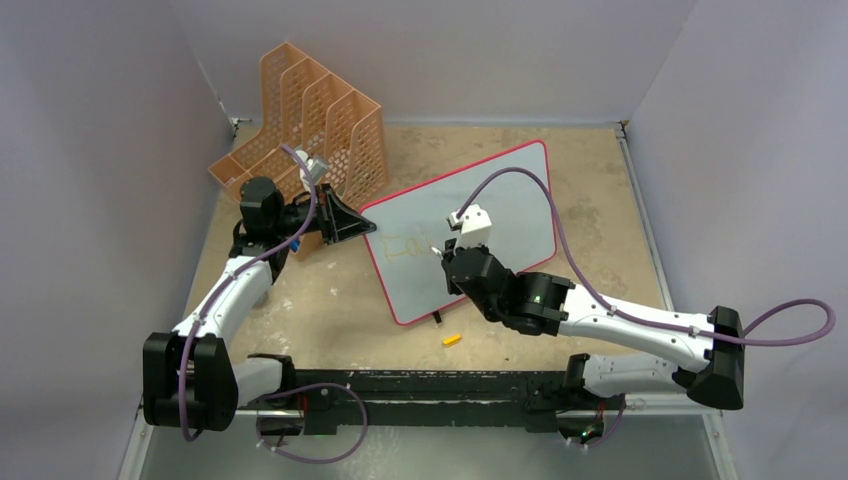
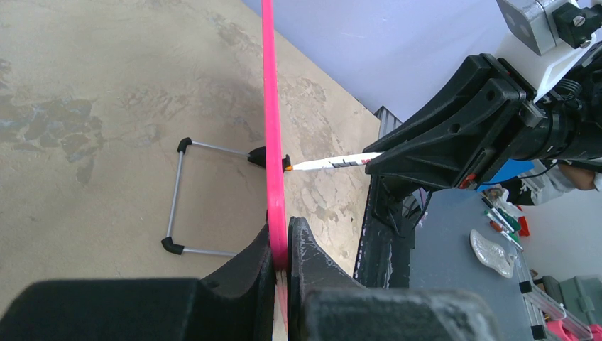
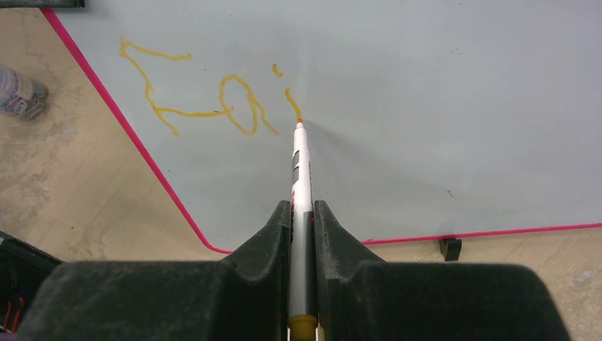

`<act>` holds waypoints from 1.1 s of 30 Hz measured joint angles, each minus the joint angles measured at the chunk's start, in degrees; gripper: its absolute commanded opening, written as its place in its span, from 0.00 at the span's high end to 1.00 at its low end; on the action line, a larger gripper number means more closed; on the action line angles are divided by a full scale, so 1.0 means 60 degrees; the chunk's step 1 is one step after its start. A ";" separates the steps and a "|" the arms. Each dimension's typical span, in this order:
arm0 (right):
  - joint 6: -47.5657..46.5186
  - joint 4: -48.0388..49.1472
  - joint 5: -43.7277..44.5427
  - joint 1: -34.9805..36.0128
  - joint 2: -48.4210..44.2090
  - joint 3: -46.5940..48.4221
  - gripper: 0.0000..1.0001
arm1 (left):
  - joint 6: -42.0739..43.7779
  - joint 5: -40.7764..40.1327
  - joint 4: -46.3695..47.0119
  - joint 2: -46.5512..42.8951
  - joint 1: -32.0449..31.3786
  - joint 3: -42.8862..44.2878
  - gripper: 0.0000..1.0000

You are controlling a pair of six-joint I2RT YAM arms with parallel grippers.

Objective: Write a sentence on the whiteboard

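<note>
While our right gripper (image 3: 302, 213) is gripping the white marker (image 3: 301, 160) between its closed fingers, we are pressing the orange tip against the whiteboard (image 1: 515, 195), right at the lower end of the last letter's stroke. The sentence (image 3: 206, 99) is showing only "Fai" in thin yellow-orange strokes, sitting toward the board's 9 o'clock edge in the top view. We are keeping our left gripper (image 2: 280, 245) clamped shut on the pink frame at that same 9 o'clock edge. The board is occupying the middle of the worktop (image 1: 330, 310), turned at an angle. An orange perforated file rack (image 1: 320, 100) is standing at the board's 10 o'clock, just behind our left gripper, and a small orange piece (image 1: 453, 340) is lying on the worktop at the board's 6 o'clock, near its lower edge but apart from it.
</note>
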 measured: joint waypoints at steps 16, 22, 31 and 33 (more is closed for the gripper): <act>0.0142 0.0189 0.0390 0.0000 0.0044 0.0000 1.00 | 0.0000 0.0022 0.0000 0.0000 0.0000 0.0004 1.00; 0.0149 0.0229 0.0561 0.0000 0.0117 0.0000 1.00 | 0.0000 0.0022 0.0004 0.0000 0.0000 0.0004 1.00; 0.0149 0.0295 0.0743 -0.0004 0.0146 0.0000 1.00 | 0.0004 0.0026 0.0004 0.0000 0.0000 0.0004 1.00; 0.0149 0.0302 0.0754 -0.0022 0.0200 0.0000 1.00 | 0.0004 0.0022 0.0004 0.0000 0.0000 0.0004 1.00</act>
